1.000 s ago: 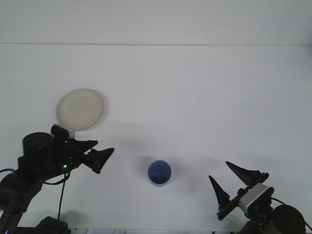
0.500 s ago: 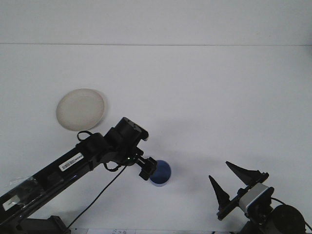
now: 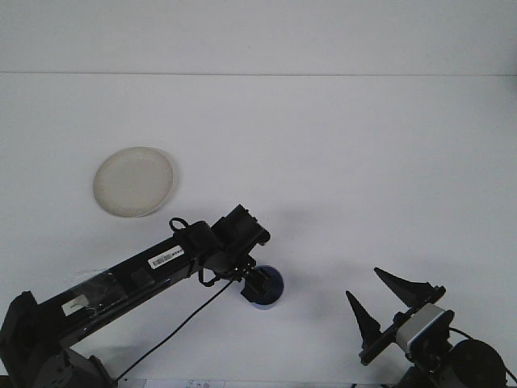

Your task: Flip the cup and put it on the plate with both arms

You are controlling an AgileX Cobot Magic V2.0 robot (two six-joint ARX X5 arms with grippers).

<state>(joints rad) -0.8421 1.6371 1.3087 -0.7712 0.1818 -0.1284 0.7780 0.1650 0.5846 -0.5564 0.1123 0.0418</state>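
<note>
From my remote station, the nearest thing I see is the right gripper (image 3: 381, 305), parked at the bottom edge of the white table (image 3: 363, 162), to the right of the blue cup (image 3: 268, 291) and well apart from it; its two dark pointed fingers (image 3: 400, 282) stand wide apart with nothing between them. The blue cup sits near the front of the table, a little left of centre. The left arm (image 3: 137, 271) stretches in from the lower left corner, its black links crossed by a white label and a loose black cable, and its left gripper (image 3: 257, 284) hangs directly over the cup, covering the cup's left and upper side. From this front view I cannot tell how far those jaws are spread, or whether they have hold of the cup, because the wrist hides the fingertips. Only the cup's right side and lower rim show past the gripper. Farther back and to the left of the cup, well apart from it, the round cream-coloured plate (image 3: 133, 181) lies flat and bare on the table.
</note>
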